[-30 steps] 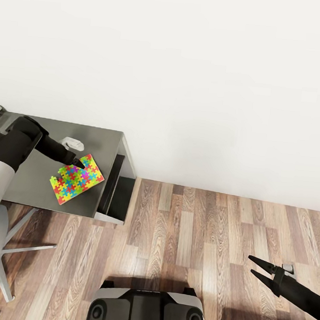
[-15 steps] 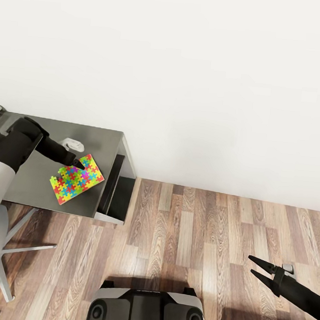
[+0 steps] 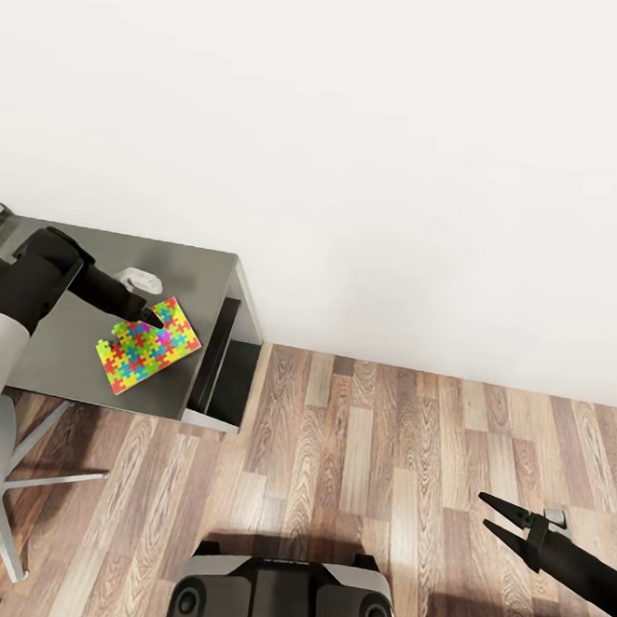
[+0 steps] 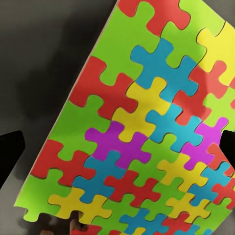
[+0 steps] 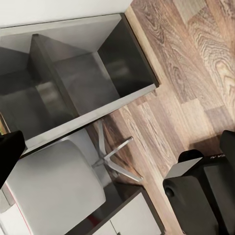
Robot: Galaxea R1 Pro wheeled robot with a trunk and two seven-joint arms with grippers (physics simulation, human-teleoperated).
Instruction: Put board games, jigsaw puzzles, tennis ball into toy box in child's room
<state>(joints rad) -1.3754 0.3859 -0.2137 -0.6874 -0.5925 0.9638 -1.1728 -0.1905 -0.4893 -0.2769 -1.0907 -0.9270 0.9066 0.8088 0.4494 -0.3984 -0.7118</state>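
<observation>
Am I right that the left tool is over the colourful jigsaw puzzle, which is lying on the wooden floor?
Not quite: the jigsaw puzzle lies on the grey table, not the floor, as the head view shows. The left tool is indeed over it.

Surface finishes. The tabletop (image 3: 81, 345) is rendered as smooth grey metal with a dull sheen. The jigsaw puzzle (image 3: 148, 346) is shown as flat, matt card in bright colours. The floor (image 3: 381, 446) is finished in grained wood planks. The wall (image 3: 360, 145) is plain matt white. The fingers (image 3: 496, 514) are matt black.
</observation>
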